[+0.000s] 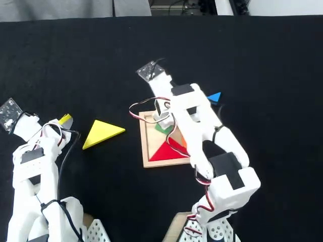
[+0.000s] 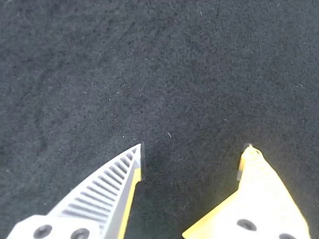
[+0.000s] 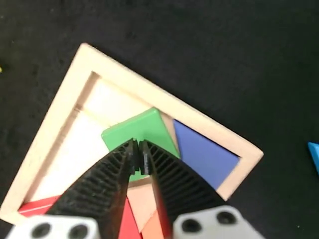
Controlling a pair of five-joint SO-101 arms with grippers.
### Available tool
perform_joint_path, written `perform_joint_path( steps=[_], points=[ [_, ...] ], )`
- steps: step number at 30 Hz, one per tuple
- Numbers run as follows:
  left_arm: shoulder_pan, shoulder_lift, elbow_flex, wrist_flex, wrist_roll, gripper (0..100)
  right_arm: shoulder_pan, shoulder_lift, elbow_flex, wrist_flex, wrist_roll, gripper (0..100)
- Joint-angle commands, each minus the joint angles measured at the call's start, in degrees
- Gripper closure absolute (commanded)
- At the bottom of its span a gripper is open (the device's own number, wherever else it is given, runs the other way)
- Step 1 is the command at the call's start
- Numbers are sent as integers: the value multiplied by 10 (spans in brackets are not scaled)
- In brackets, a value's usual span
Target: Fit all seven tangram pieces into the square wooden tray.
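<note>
The left gripper hung agape over bare cloth, the yellow triangle lying near. The tray held a red triangle, a green square and, under the arm from above, a blue piece. The right gripper, arched over it, pressed closed tips on the green square.

A black cloth covers the table. Beyond its far edge are dark cables and a grey panel.
</note>
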Motion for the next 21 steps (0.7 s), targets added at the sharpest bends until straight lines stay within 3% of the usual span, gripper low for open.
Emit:
perform_joint_path(
  steps=[1,21],
  points=[
    [7,-9,-6,-11,-5,690,-12,24,-44,-5,-2,987],
    [7,-9,-6,-11,-5,690,36,6,-26,17,0,987]
  ],
)
